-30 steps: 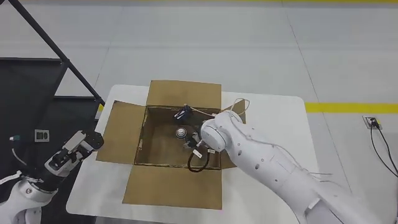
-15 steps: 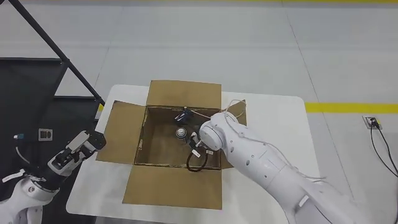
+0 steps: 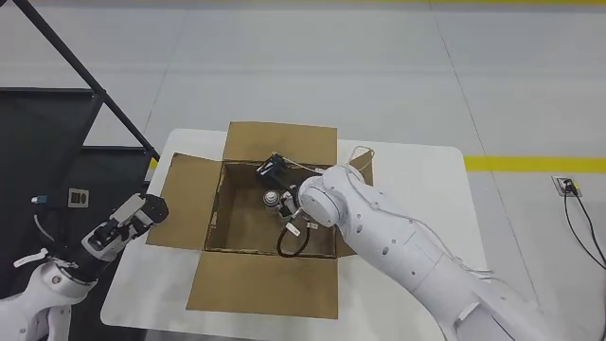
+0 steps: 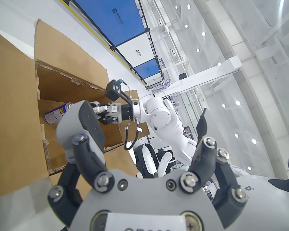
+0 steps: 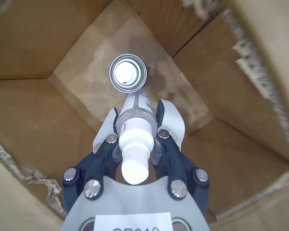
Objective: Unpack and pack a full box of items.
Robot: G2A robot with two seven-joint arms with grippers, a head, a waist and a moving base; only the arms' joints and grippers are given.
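Observation:
An open cardboard box [image 3: 281, 142] stands on the white table [image 3: 417, 180], flaps folded out. My right gripper [image 5: 138, 109] hangs inside it, shut on a white spray bottle [image 5: 134, 131] held upright by its body. Just beyond the bottle, a metal aerosol can [image 5: 128, 73] with a white nozzle stands upright on the box floor; it appears from above as the can [image 3: 272, 199] beside the right gripper [image 3: 286, 212]. My left gripper [image 4: 144, 126] is open and holds nothing, off the table's left edge by the box's left flap [image 4: 9, 97], seen from above as the left gripper [image 3: 144, 210].
Inner box walls [image 5: 38, 109] close around the right gripper on all sides. A black cable loop [image 3: 289, 246] hangs from the right wrist inside the box. A black frame and panel [image 3: 57, 142] stand left of the table.
The right arm has shifted slightly toward the box's back left with the bottle. The left gripper has moved a little closer to the box's left flap.

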